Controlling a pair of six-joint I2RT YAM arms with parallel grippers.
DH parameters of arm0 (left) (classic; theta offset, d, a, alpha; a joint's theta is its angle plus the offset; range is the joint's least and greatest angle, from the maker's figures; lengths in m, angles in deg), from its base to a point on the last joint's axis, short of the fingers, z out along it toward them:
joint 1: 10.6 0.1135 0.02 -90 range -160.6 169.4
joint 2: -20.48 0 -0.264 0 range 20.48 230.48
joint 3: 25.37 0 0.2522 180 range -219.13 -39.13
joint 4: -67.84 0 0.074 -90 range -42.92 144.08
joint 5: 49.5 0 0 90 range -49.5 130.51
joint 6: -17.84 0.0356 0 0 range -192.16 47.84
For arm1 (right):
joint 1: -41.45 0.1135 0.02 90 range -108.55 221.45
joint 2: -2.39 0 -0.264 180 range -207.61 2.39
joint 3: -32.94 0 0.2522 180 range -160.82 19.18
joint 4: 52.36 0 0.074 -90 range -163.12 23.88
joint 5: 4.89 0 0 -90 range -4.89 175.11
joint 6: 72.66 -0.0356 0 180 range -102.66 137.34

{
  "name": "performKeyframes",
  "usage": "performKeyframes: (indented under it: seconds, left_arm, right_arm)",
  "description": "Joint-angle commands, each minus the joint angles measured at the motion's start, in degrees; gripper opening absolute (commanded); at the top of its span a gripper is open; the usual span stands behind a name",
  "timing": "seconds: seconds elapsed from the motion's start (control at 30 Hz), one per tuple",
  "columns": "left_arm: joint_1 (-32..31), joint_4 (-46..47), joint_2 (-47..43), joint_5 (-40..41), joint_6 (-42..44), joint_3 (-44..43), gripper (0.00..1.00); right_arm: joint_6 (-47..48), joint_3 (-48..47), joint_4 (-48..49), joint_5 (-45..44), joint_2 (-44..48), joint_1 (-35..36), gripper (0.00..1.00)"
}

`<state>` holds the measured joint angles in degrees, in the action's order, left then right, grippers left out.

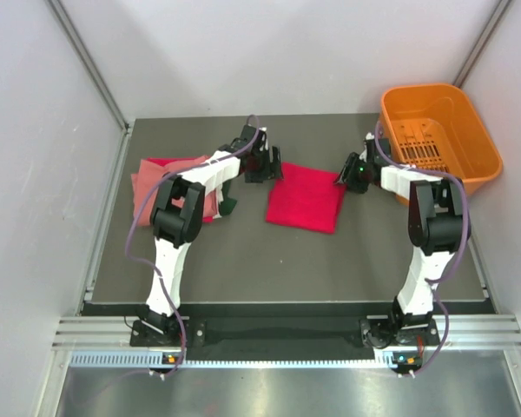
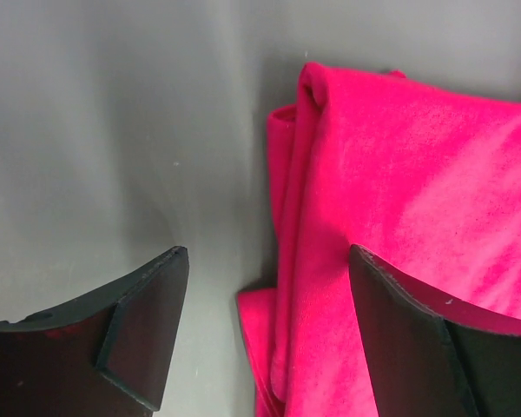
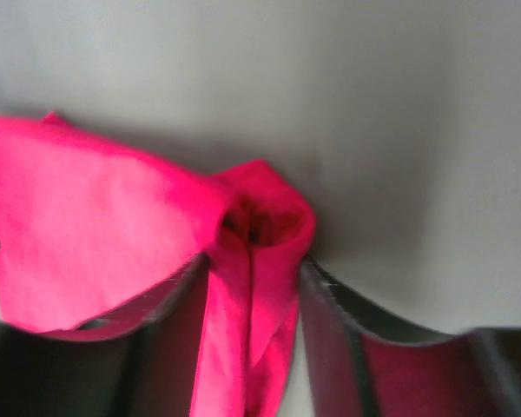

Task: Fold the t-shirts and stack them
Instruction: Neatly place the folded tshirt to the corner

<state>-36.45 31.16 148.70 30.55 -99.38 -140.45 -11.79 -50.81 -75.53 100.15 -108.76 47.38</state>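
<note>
A folded crimson red t-shirt (image 1: 306,207) lies flat mid-table. My left gripper (image 1: 275,164) is open at its far left corner; in the left wrist view the jaws straddle the shirt's folded edge (image 2: 399,174), one finger (image 2: 148,304) over bare table, the other (image 2: 417,339) over cloth. My right gripper (image 1: 341,180) is at the far right corner, closing on a bunched fold of the red cloth (image 3: 260,217). A pile with a salmon pink shirt (image 1: 145,189), more red cloth and a dark green shirt (image 1: 229,207) lies at the left, partly hidden by my left arm. I cannot make out a pale shirt.
An orange plastic basket (image 1: 478,139) stands at the back right, on the dark table top (image 1: 269,261), close behind my right arm. White walls enclose the left, back and right sides.
</note>
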Motion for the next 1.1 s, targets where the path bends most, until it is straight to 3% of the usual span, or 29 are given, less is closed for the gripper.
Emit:
performKeyframes:
  seconds: [0.0, 0.17, 0.27, 0.63, 0.8, 0.93, 1.03, 1.07]
  left_arm:
    - [0.53, 2.88, 1.23, -3.14, -0.64, -3.1, 0.78]
    - [0.97, 4.02, 1.94, -4.54, -1.43, -3.45, 0.77]
    - [1.15, 3.41, 2.56, -4.55, -2.22, -4.32, 0.74]
    - [1.59, 1.3, 6.07, -4.81, -6.44, -6.26, 0.55]
    - [0.89, 1.47, 7.65, -6.13, -7.58, -7.57, 0.57]
    - [0.45, 0.68, 10.37, -7.62, -8.02, -10.56, 0.52]
    - [0.01, 0.94, 11.87, -9.29, -8.55, -12.23, 0.41]
    - [0.09, 0.86, 12.13, -9.38, -8.55, -12.58, 0.31]
  right_arm:
    - [1.08, -4.35, -1.92, -3.53, -2.4, 0.92, 0.4]
    - [2.4, -6.46, -3.07, -4.15, -3.98, 1.01, 0.1]
    - [3.37, -8.13, -3.69, -4.32, -4.95, 1.45, 0.03]
    - [3.37, -9.02, -2.98, -3.1, -5.3, 1.8, 0.0]
    - [3.55, -8.67, -3.07, -2.04, -5.3, 1.89, 0.0]
    - [4.07, -8.31, -2.89, -2.04, -4.86, 2.06, 0.0]
    - [5.39, -10.42, -5.34, -4.4, -5.04, 3.29, 0.0]
    - [5.92, -11.03, -5.88, -4.94, -5.21, 3.64, 0.0]
